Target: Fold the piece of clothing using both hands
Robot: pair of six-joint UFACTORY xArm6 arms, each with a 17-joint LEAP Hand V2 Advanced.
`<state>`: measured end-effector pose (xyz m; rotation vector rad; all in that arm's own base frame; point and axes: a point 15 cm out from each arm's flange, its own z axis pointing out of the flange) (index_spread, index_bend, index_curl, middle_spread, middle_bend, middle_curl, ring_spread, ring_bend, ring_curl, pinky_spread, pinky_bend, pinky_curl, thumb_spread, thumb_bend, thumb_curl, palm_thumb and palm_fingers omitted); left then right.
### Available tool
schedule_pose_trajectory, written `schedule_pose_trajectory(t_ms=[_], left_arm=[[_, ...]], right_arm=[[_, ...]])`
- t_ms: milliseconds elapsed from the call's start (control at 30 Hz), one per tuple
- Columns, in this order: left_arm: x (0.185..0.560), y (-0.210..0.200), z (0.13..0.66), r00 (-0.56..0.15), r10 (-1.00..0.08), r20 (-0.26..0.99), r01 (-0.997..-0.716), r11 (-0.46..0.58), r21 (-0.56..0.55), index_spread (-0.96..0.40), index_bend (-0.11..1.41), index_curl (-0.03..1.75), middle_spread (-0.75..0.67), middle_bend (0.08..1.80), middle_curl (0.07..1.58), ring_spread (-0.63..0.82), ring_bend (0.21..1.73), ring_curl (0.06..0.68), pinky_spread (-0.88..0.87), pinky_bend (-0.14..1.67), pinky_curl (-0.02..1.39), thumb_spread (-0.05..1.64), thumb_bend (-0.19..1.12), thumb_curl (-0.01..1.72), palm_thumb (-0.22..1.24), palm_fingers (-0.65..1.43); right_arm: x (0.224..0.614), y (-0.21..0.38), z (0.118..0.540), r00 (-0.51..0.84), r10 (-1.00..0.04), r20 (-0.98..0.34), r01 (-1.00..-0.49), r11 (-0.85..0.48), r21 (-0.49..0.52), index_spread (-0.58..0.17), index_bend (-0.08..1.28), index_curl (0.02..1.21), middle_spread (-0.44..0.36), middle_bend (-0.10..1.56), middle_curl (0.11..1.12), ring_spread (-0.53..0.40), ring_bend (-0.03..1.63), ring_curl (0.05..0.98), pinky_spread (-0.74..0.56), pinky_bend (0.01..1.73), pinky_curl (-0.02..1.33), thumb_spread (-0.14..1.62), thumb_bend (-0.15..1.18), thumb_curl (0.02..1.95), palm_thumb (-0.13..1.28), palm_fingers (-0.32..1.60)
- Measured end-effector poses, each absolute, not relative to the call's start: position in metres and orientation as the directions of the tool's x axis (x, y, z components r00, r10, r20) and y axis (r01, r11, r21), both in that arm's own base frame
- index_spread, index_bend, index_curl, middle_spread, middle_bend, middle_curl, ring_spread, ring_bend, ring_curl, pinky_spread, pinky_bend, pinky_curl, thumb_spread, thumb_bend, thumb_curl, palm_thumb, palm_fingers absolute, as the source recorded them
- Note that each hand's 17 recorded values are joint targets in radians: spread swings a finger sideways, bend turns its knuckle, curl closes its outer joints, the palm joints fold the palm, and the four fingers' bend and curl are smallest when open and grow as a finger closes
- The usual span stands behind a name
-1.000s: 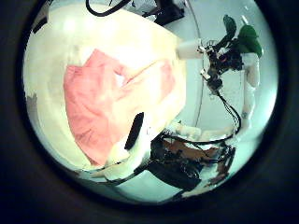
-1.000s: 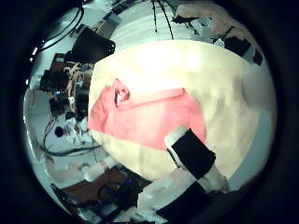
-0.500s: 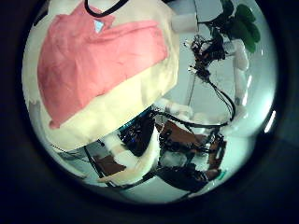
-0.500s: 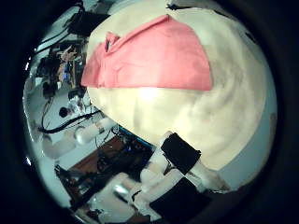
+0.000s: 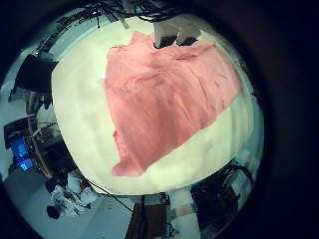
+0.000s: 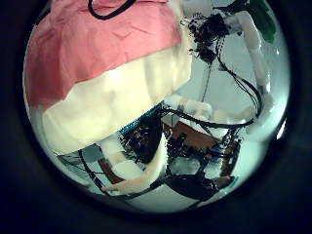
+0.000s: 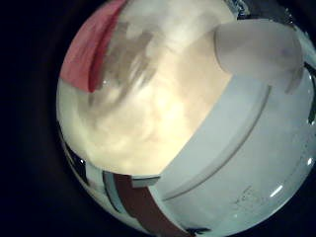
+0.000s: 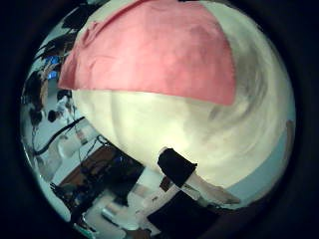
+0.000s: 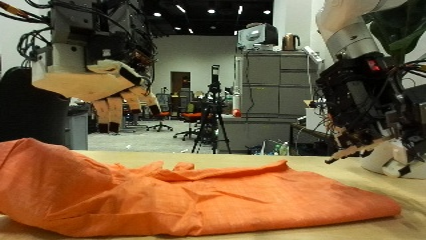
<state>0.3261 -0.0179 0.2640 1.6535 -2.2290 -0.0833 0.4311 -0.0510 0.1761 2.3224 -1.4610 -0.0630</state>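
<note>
From the outside view I see the orange garment (image 9: 187,195) lying spread and rumpled on the pale tabletop (image 9: 400,228), bunched higher at the end below the left robot hand (image 9: 100,88). That hand hangs above the cloth, clear of it, fingers loosely bent and spread downward, holding nothing. The right robot hand (image 9: 357,125) hangs over the garment's other end, also apart from the cloth, its fingers relaxed and pointing down, empty.

In the left little-finger palm view the garment (image 5: 164,100) lies flat beneath that palm, wrinkled, with tabletop (image 5: 80,110) showing around it. The left thumb-side view catches the garment (image 6: 97,49) and the tabletop edge (image 6: 107,107). The right thumb-side view has the garment (image 8: 150,50) spread below that palm; the right little-finger view shows only a corner of the garment (image 7: 89,44) on the tabletop (image 7: 148,109).
</note>
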Motion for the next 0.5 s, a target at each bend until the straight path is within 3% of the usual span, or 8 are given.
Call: schedule_pose_trajectory(t_ms=[333, 500], left_arm=[[0.314, -0.018, 0.265, -0.238, -0.939, 0.247, -0.912, 0.304, 0.277, 0.11, 0.13, 0.18, 0.47, 0.17, 0.22, 0.63, 0.4, 0.196, 0.54, 0.28, 0.3, 1.03, -0.02, 0.29, 0.22, -0.1], [0.312, -0.018, 0.265, -0.234, -0.94, 0.249, -0.91, 0.302, 0.285, 0.11, 0.13, 0.18, 0.47, 0.17, 0.22, 0.63, 0.39, 0.199, 0.54, 0.27, 0.31, 1.03, -0.02, 0.29, 0.22, -0.1]], right_arm=[[0.425, -0.042, 0.146, 0.48, -0.866, 0.139, -0.825, -0.391, 0.408, -0.297, 0.17, 0.32, -0.07, 0.2, 0.33, 0.053, 0.3, 0.256, 0.21, 0.22, 0.35, 0.93, -0.03, 0.3, 0.47, 0.21], [0.424, -0.032, 0.14, 0.486, -0.862, 0.145, -0.819, -0.391, 0.419, -0.292, 0.21, 0.33, -0.126, 0.26, 0.35, -0.022, 0.35, 0.261, 0.15, 0.18, 0.32, 0.94, -0.01, 0.32, 0.54, 0.39]])
